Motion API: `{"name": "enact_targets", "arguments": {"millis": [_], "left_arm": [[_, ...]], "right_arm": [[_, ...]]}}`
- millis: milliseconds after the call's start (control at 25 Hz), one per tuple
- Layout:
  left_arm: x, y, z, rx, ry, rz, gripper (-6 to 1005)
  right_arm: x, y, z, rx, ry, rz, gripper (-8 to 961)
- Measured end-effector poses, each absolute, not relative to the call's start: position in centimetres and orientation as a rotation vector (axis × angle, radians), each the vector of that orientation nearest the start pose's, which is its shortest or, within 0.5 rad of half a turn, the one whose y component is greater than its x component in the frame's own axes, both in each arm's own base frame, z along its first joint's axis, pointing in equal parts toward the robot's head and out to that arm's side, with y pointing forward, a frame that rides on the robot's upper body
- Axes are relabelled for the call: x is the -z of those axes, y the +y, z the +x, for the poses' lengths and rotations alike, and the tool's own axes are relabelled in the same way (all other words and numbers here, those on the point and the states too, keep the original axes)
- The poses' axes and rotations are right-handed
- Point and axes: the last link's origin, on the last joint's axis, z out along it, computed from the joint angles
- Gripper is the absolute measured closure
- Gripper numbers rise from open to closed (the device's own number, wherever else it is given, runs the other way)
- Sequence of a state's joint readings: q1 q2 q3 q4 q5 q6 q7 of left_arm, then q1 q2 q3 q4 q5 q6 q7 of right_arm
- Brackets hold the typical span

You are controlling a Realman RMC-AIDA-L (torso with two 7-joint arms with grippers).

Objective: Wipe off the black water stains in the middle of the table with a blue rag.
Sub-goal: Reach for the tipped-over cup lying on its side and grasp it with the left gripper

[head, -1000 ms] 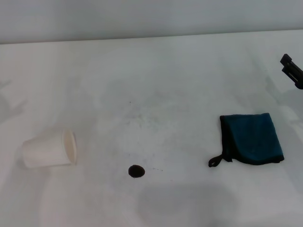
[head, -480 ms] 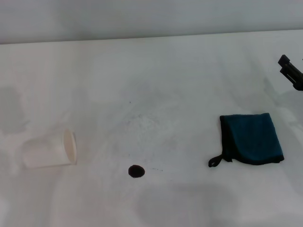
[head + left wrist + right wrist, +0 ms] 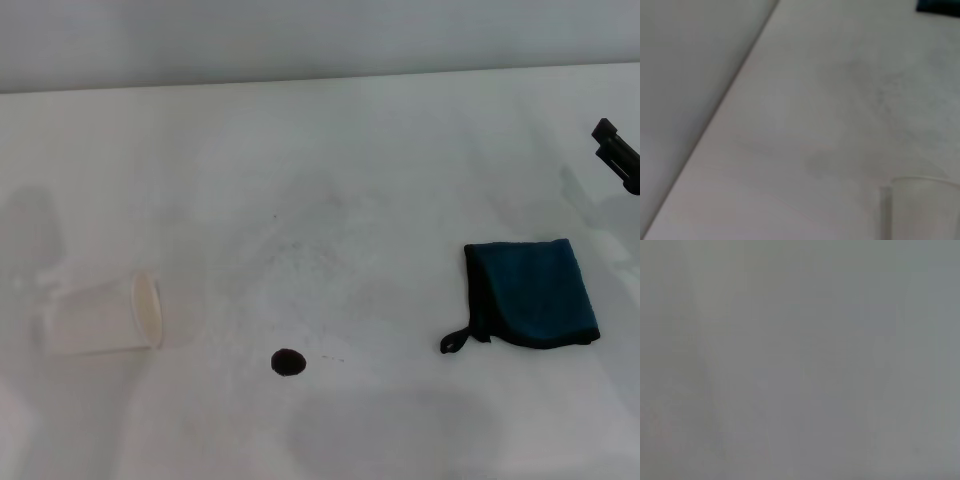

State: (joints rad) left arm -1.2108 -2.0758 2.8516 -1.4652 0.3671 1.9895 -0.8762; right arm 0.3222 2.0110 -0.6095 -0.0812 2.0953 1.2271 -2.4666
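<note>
The black water stains (image 3: 288, 362) are one small round blot with tiny specks beside it, on the near middle of the white table (image 3: 380, 150). The blue rag (image 3: 532, 292) lies folded flat to the right of the blot, its black loop pointing toward it. Only a black tip of my right gripper (image 3: 615, 150) shows at the right edge, beyond the rag and well apart from it. My left gripper is out of sight. The left wrist view looks across the table (image 3: 805, 125) and catches a corner of the rag (image 3: 940, 6). The right wrist view shows only a plain grey blur.
A white paper cup (image 3: 105, 318) lies on its side at the near left, mouth toward the blot. Its rim also appears close up in the left wrist view as the cup (image 3: 925, 205). The table's far edge meets a grey wall (image 3: 300, 40).
A shadow has shifted on the table's left side. The right gripper's tip has barely shifted. Rag, blot and cup have not moved.
</note>
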Motion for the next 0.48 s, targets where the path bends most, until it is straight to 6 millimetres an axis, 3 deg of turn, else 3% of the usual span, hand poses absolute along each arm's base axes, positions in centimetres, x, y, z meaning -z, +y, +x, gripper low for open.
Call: {"name": "enact_targets", "arguments": {"millis": [480], "left_arm": [[-13.6,34.7,-22.3,-0.464,-0.166,-2.834,113]], "right_arm": [[-2.9,28.2,39.4,-0.774,0.816,-1.62,125]]}}
